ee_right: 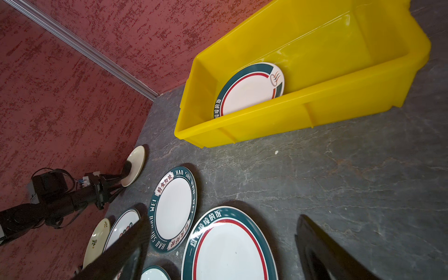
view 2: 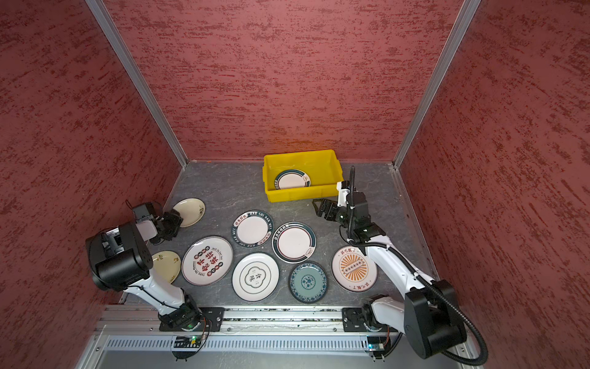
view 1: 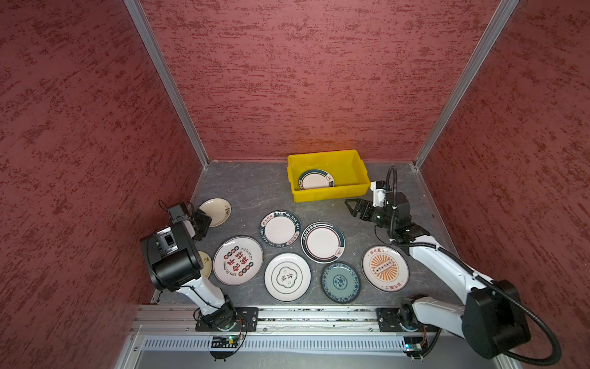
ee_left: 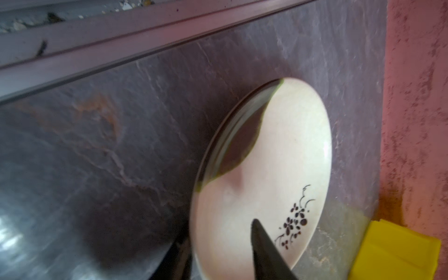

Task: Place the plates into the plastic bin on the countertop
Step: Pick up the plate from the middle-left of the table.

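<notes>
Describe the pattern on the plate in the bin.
Plate: white, dark green rim, red ring; right wrist view.

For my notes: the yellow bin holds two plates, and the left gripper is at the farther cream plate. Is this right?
No: the yellow bin holds one plate; see the right wrist view. The left gripper is at the farther cream plate.

Red textured walls [view 1: 303, 80] enclose three sides, joined by aluminium corner posts [view 1: 166, 83]. A metal rail [view 1: 319, 314] lines the front edge of the grey counter [view 1: 242, 188].

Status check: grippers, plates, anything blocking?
Left gripper astride rim of cream plate, grip unconfirmed. Right gripper open, empty, near bin. One green-rimmed plate in bin. Nothing blocking.
</notes>
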You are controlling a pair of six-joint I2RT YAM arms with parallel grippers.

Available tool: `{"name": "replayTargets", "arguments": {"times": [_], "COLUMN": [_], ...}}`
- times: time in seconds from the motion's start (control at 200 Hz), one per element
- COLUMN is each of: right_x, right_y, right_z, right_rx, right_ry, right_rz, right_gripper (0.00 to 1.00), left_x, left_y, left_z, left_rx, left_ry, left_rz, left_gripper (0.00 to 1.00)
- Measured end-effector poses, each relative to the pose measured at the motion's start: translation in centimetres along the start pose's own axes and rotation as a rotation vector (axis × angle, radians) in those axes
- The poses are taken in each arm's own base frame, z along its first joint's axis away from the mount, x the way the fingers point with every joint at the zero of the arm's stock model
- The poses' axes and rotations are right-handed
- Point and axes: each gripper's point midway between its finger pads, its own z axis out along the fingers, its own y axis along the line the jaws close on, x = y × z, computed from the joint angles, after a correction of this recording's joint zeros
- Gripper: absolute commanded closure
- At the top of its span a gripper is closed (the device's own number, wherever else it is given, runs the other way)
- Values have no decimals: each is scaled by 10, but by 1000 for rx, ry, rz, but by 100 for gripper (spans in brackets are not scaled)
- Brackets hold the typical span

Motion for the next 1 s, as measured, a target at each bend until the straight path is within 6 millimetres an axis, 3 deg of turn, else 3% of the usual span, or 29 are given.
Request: {"name": "replayTargets", "arguments": {"times": [0.165,0.296,0.381,0.817,1.002], "right_x": [0,-1,-2,-1,-1], "right_y": [-2,-2,-2,-3,-3], "right_z": [-1,-2,-2,-3,-3], "right_rx": [10,15,16,24,24], "right_ry": [0,-8,-9,-10,-11], "right_rz": [-3,-6,-6,-3,3], "right_gripper": [6,6,6,6,6], "left_x": [2,4,1,2,9], "left_y": [2,0,-9,-10,-15], "left_z": [3,6,5,4,-6], "left_rx": [-3,14,47,51,58], "left_ry": [11,30,29,35,38], "left_rz": [0,-5,5,6,24], "left_gripper": [80,98,99,100,100]}}
